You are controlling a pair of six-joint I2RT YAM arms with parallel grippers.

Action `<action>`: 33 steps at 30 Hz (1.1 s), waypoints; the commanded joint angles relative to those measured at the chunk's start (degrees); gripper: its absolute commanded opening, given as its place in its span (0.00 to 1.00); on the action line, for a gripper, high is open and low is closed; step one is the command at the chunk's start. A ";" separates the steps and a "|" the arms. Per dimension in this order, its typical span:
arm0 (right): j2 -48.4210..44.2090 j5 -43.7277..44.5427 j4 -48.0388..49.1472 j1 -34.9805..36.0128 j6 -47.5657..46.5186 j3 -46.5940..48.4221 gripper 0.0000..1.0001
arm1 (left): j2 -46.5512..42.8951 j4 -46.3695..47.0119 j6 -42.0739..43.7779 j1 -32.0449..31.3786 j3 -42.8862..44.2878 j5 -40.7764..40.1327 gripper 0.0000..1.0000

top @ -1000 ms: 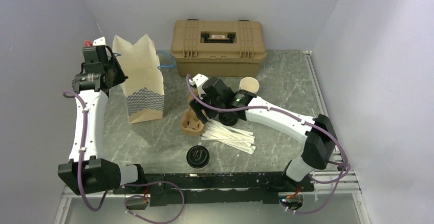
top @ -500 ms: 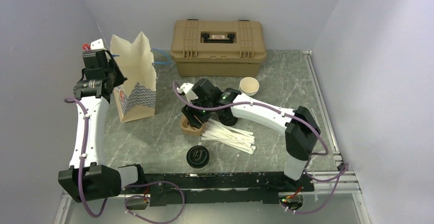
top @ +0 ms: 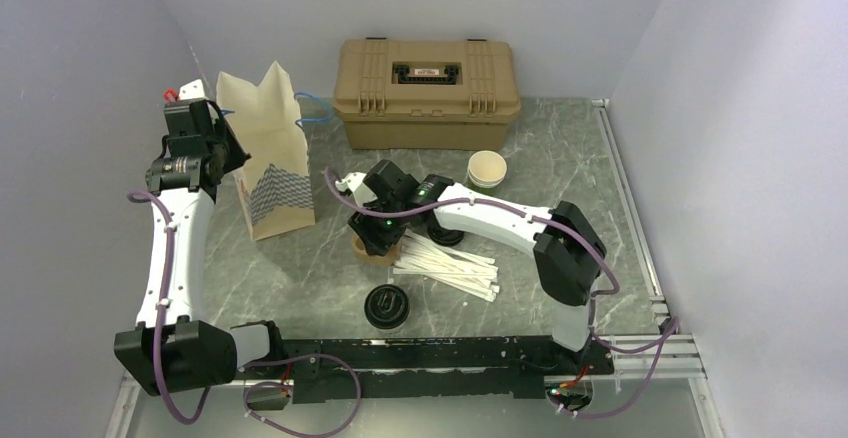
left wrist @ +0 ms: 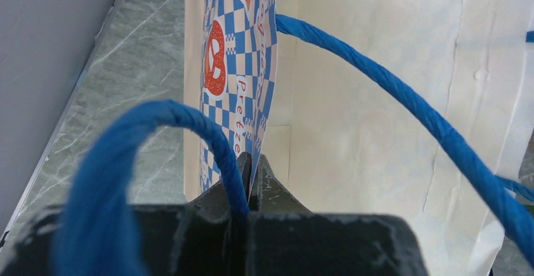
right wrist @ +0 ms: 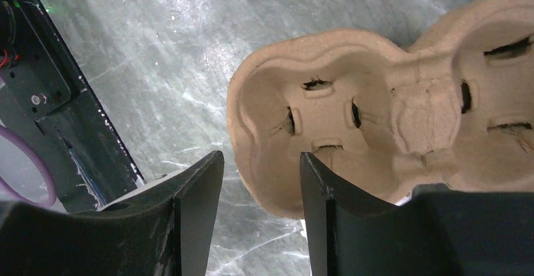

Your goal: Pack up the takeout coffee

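The takeout coffee (top: 387, 307) stands near the front of the table, and from above only its black lid shows. No gripper is near it. My left gripper (top: 228, 154) (left wrist: 253, 157) is shut on the top edge of the paper bag (top: 272, 158), whose mouth is open with blue rope handles (left wrist: 403, 93). My right gripper (top: 367, 237) (right wrist: 259, 162) is open and low over the near end of a brown pulp cup carrier (top: 374, 252) (right wrist: 378, 118). One finger is inside a cup well, the other outside the rim with a gap.
A tan toolbox (top: 425, 80) stands at the back. A green paper cup (top: 487, 168) stands open behind the right arm. A loose black lid (top: 446, 235) and a pile of white sticks (top: 450, 264) lie beside the carrier.
The right gripper has moved left and down onto the carrier's end, and its jaws have narrowed. The left gripper has shifted the bag slightly while holding it.
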 commanded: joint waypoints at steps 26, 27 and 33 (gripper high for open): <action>3.76 -3.89 -0.11 0.88 -0.49 3.54 0.17 | -0.61 1.92 -0.70 -0.06 -0.34 1.84 0.00; 3.62 -3.82 -0.17 0.92 -0.44 3.60 0.13 | -0.63 2.01 -0.70 -0.05 -0.38 1.84 0.00; 2.02 -2.46 0.09 0.99 -0.14 3.72 0.00 | -0.74 1.97 -0.62 0.03 -0.35 1.75 0.00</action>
